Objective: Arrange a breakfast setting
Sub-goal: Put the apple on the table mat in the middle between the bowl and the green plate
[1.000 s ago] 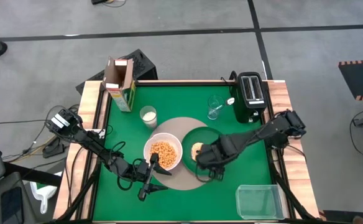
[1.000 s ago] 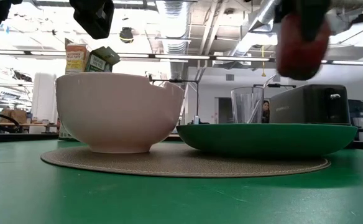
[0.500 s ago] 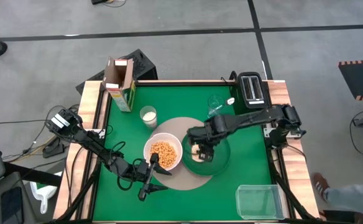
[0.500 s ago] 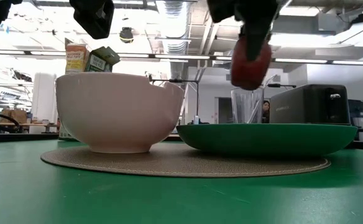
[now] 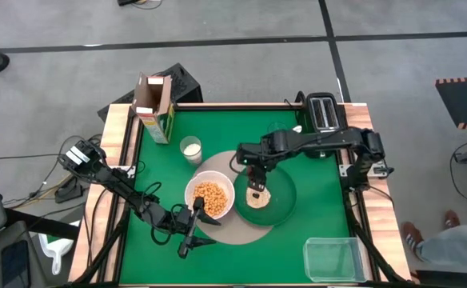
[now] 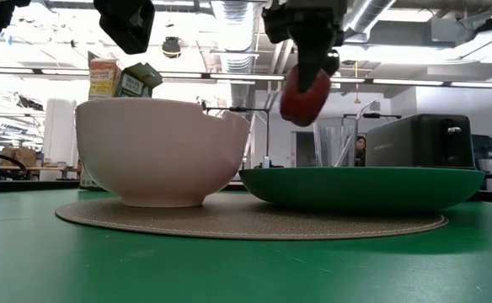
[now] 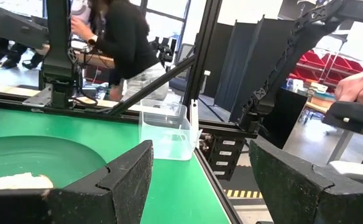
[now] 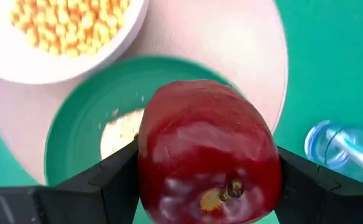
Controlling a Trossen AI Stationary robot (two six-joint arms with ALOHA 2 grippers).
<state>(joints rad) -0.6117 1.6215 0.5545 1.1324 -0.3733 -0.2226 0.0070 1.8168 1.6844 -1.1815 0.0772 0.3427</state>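
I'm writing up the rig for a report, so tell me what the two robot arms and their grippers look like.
Both arms are dark, nearly black, jointed links, with black cables trailing near their bases. The left gripper has two broad, angular black fingers with a rough, grainy surface. The right gripper has matching dark, wedge-shaped fingers. No markings are legible.

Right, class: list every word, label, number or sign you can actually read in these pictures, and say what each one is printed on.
No text here can be read.
Cereal box: printing on its yellow-green side, and on its panels in the low view, too small and blurred to read.
Toaster: a small pale mark on its front, not legible.
Hazard-striped floor mat: stripes only, no words.
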